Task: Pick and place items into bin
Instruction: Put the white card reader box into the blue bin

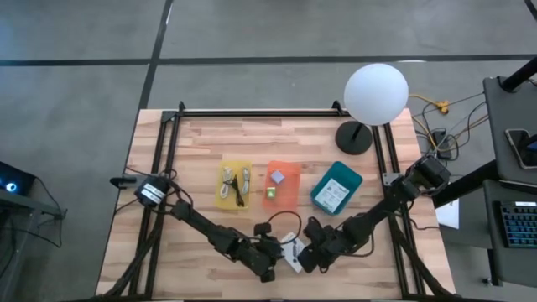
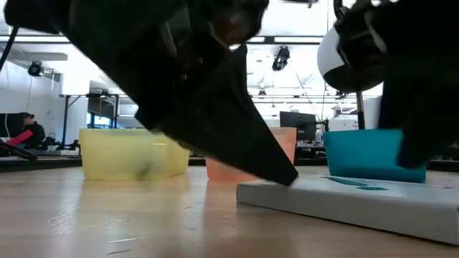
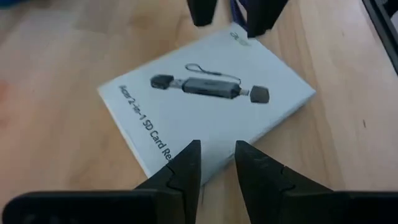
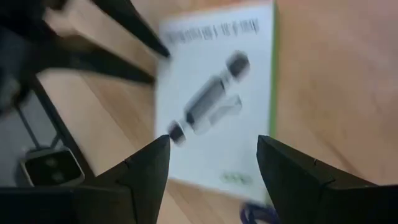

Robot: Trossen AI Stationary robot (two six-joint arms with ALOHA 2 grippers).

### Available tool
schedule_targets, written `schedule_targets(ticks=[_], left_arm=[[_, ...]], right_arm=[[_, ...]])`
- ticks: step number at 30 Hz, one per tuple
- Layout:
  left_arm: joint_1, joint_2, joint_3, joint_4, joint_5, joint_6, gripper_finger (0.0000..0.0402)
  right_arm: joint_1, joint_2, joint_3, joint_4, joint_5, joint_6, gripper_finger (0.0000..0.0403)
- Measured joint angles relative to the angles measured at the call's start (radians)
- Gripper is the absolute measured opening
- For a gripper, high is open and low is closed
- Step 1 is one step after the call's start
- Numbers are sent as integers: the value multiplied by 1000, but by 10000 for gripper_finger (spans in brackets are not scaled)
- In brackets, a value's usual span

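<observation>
Flat white printed card-reader box (image 3: 205, 112) lies on the desk (image 1: 210, 143) near the orange bin (image 1: 283, 186), both grippers over it, left gripper (image 3: 216, 163) fingers narrowly apart, right gripper (image 4: 214, 155) fingers wide: straddle opposite edges before closing.

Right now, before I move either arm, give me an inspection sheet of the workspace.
Surface: wooden table, level, bare toward the far edge.
Job's things: white card reader box lies flat at the near edge; yellow bin holds cables; orange bin holds small cubes; teal bin holds a printed packet.
Clutter: white globe lamp on its dark base at the far right corner.
Grippers: left claw narrowly open, tips at one edge of the box; right claw wide open over the opposite end. Neither holds the box.
Cables: black cord loop beside the box; yellow wires off the table's right.
Surroundings: desks and monitors behind; a seated person far off.
</observation>
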Motion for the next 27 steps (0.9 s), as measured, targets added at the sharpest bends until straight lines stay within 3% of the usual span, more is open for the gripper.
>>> schedule_targets(ticks=[27], left_arm=[[-5, 26, -21, 10, 38, -108, 83]], right_arm=[[-10, 74, 16, 84, -34, -50, 222]])
